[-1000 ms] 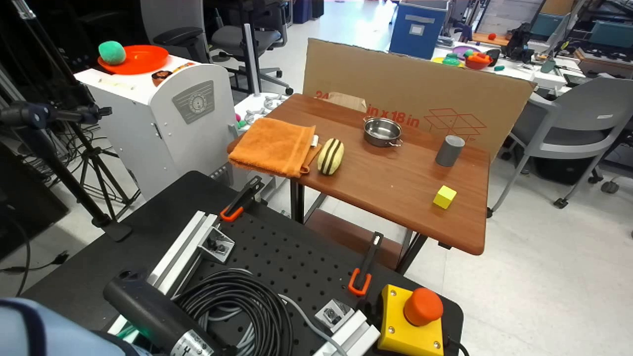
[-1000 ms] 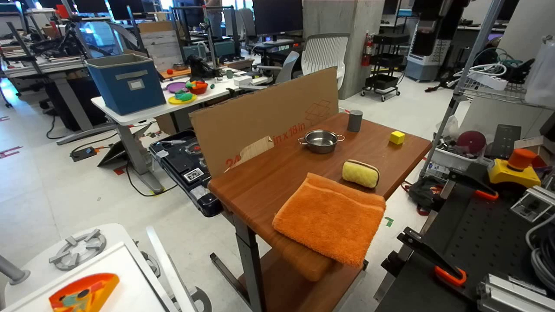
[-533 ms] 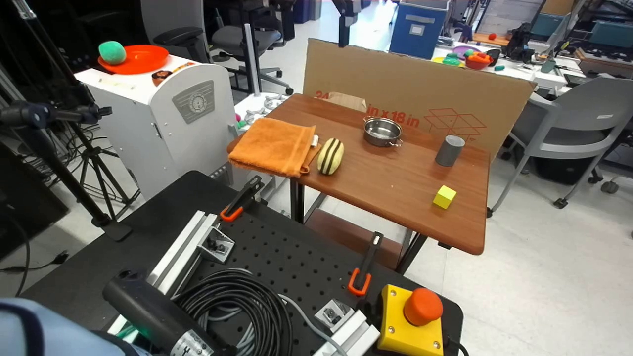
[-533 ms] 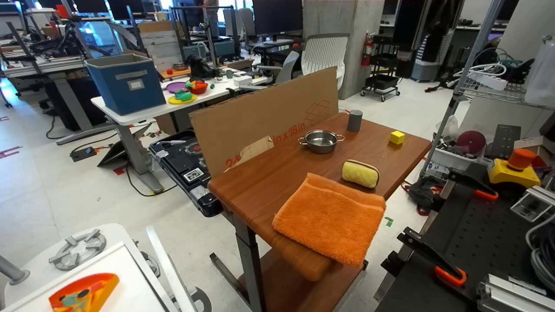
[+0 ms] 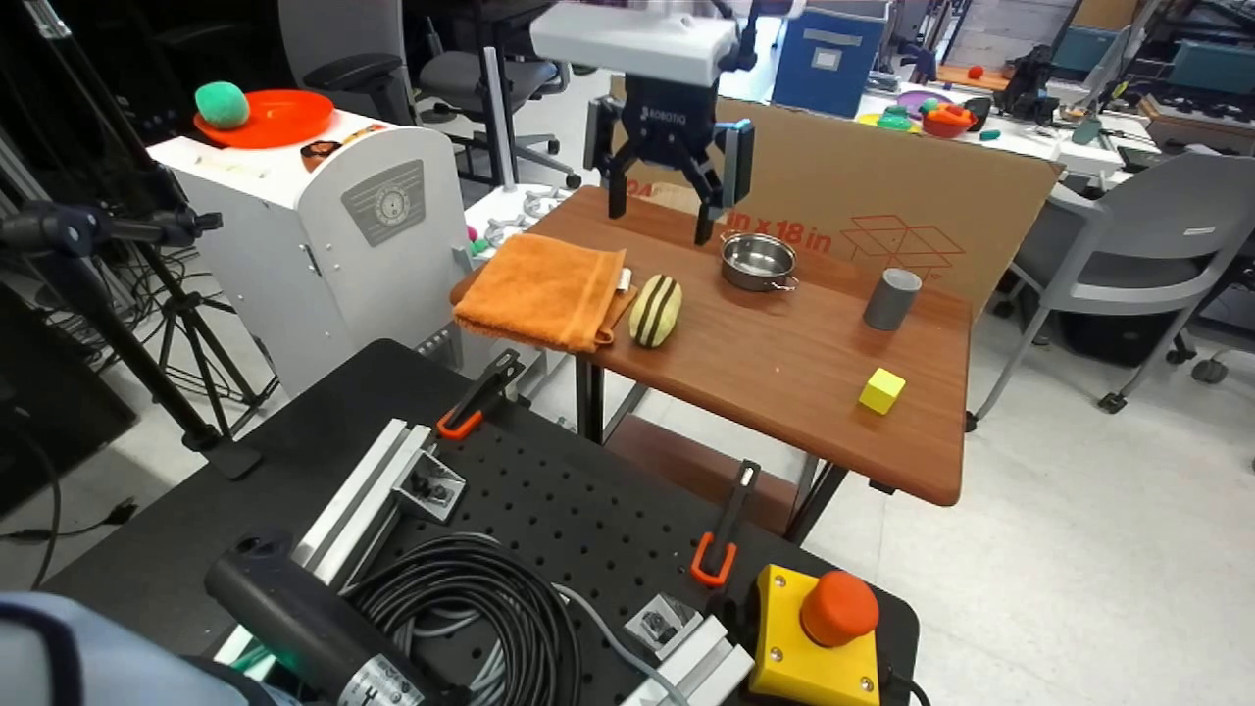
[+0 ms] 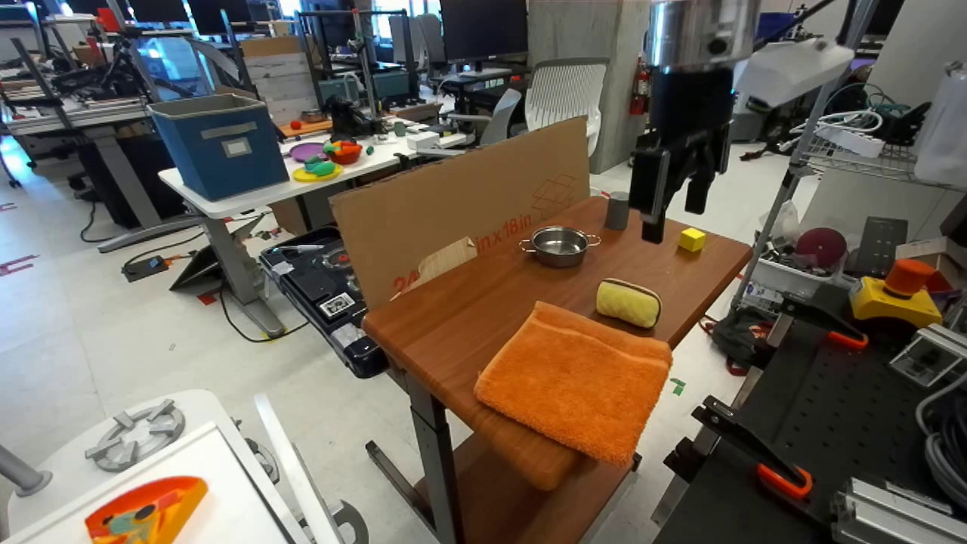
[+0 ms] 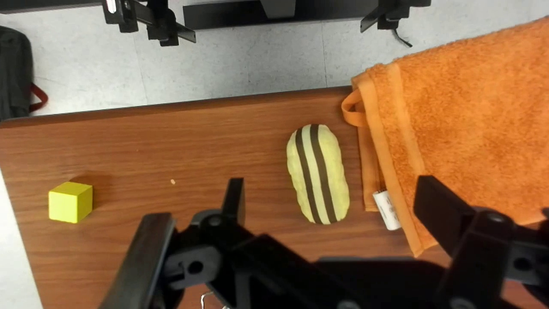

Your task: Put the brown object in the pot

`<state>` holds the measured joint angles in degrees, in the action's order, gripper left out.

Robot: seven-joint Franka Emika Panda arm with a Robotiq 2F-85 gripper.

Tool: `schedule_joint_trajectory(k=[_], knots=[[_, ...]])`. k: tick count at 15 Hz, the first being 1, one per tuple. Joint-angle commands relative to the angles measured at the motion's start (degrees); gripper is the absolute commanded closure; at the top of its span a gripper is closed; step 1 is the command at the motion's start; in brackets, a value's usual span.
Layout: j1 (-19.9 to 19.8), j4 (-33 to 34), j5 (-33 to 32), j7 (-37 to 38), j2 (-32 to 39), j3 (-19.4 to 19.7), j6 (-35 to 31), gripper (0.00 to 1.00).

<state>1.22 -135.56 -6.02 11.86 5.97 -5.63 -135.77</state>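
Presently the gripper (image 5: 660, 224) hangs above the table (image 5: 784, 363), its jaws widely spread, holding nothing. The object (image 7: 318, 174), yellowish with 2 dark stripes, lies there just beside the orange towel (image 7: 480, 107), well apart from the pot (image 6: 559, 255). It should be light, soft and hardly slippery; better to pinch gently across its narrow middle.

Gripper (image 5: 660, 224) now lower, in full view

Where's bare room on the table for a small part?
Between the striped object, pot, cylinder and block. Also between towel, pot and cardboard. Crowded: striped object beside towel, only a narrow gap. The pincer hangs open above the table.
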Motion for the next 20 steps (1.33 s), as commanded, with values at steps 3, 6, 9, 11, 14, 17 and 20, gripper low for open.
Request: schedule_joint_trajectory(k=[3, 6, 9, 11, 14, 17, 20], knots=[[2.2, 6.6, -2.5, 0.8, 11.5, 2.7, -0.8, 0.00], [3.4, 8.8, -3.5, 0.6, 15.5, 3.6, -1.2, 0.00], [4.5, 10.6, -3.5, 0.1, 18.4, 4.2, -1.6, 0.00], [5.1, 11.9, -3.8, 0.1, 20.3, 4.6, -1.9, 0.28], [6.0, 13.6, -4.9, 0.1, 22.9, 5.7, -1.5, 0.39], [6.4, 14.8, -5.9, -0.4, 24.4, 6.6, -0.8, 0.62], [6.2, 16.4, -5.8, -1.6, 23.7, 6.5, 0.4, 0.85]])
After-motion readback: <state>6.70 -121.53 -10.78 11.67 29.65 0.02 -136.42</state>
